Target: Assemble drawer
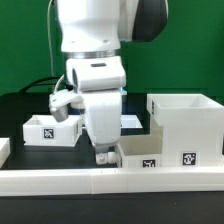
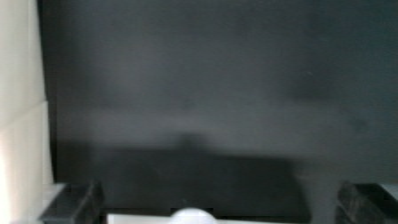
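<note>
Flanking the tool (image 1: pixel 103 155): two trays (image 1: pixel 50 128) (image 1: pixel 150 152) (one each side); one housing (image 1: pixel 187 120)

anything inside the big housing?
Only white inner walls show through the open top of the housing; nothing sticks out. Its front wall hides the floor, so anything lying low cannot be ruled out.

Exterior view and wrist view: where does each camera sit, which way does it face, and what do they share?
Exterior view: off the arm, looking nearly level at the white arm, its gripper and the white cube-like plastic housing.
Wrist view: on the wrist, facing down at the black table; both dark fingers show, apart.
Shared: the gripper and the black table.
</note>
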Controlling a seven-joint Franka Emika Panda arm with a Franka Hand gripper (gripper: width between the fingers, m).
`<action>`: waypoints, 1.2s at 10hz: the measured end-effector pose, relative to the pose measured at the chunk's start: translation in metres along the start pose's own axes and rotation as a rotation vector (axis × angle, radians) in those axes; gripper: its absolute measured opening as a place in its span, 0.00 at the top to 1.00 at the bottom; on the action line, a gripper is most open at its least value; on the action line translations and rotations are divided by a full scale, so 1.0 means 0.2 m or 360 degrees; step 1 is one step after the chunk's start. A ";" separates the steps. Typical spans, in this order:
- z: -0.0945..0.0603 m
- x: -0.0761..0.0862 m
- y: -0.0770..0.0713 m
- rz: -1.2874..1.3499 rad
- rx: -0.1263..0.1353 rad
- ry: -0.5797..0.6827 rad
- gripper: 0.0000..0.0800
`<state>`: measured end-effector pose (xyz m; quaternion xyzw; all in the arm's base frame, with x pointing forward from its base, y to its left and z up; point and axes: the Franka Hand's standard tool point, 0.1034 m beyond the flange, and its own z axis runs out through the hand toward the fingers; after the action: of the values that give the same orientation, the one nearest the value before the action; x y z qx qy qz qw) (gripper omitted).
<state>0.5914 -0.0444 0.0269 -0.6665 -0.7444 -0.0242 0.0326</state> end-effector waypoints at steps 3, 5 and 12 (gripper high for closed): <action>0.03 0.13 0.03 0.0063 0.0014 0.0044 0.19; 0.03 0.18 0.04 0.0111 0.0015 0.0050 0.19; 0.04 0.39 0.06 0.0166 0.0034 0.0085 0.19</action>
<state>0.5952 0.0343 0.0256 -0.7031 -0.7077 -0.0322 0.0606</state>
